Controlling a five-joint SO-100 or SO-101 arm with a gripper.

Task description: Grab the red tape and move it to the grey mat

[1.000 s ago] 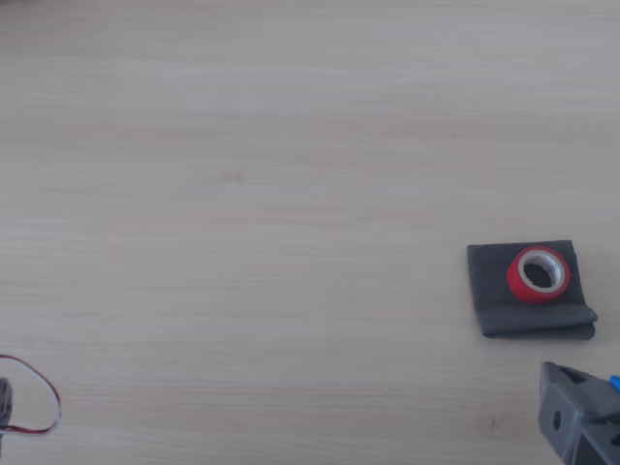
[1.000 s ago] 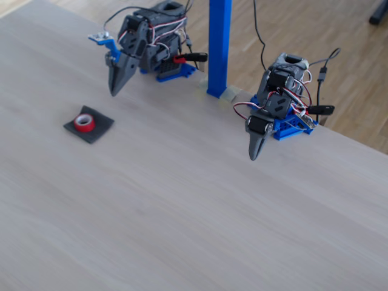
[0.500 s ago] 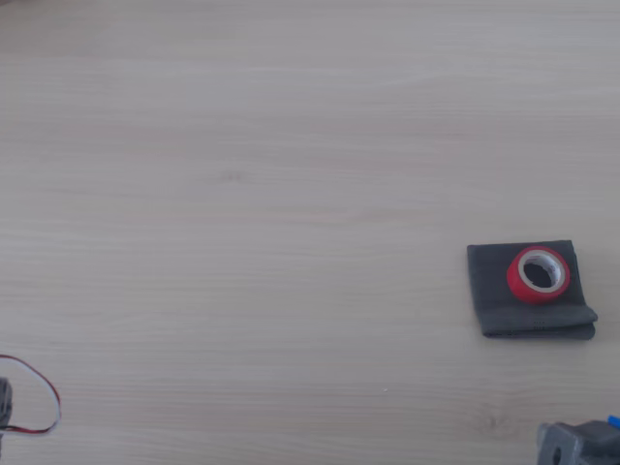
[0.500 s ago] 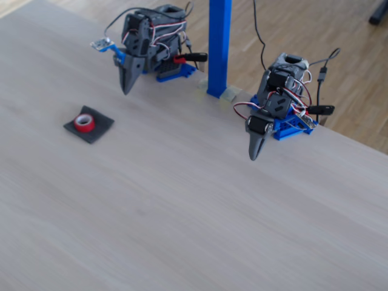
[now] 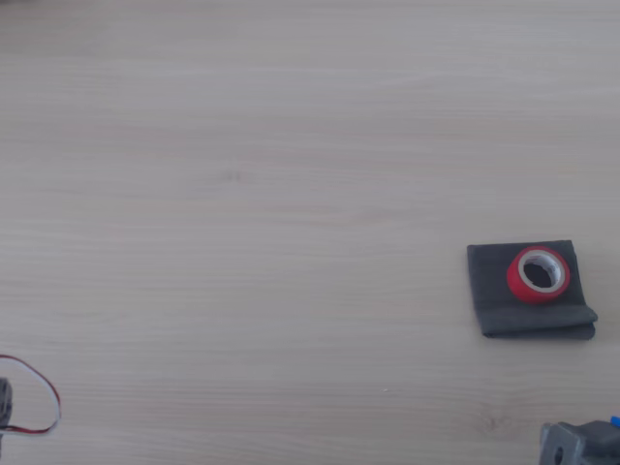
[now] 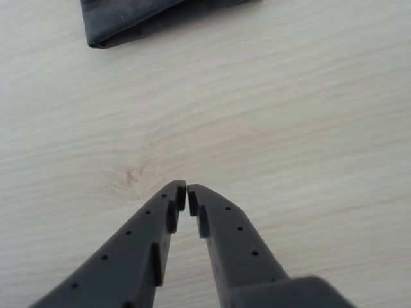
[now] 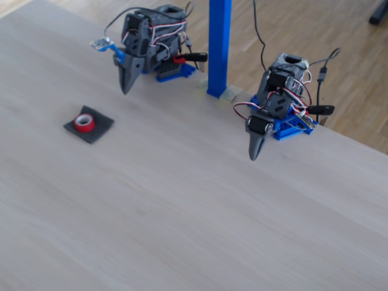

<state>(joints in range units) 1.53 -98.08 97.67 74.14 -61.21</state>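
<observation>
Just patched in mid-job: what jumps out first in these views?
The red tape catches the eye first, already lying flat on the grey mat near the right edge of the other view. In the wrist view the hand is shut and empty over bare table, with only a corner of the mat at the top.

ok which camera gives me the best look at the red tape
The other view: the red tape sits unobstructed on the grey mat, its whitish inner ring clear. The fixed view shows it only as a small red spot on the mat. The wrist view misses it, catching just a mat corner.
</observation>
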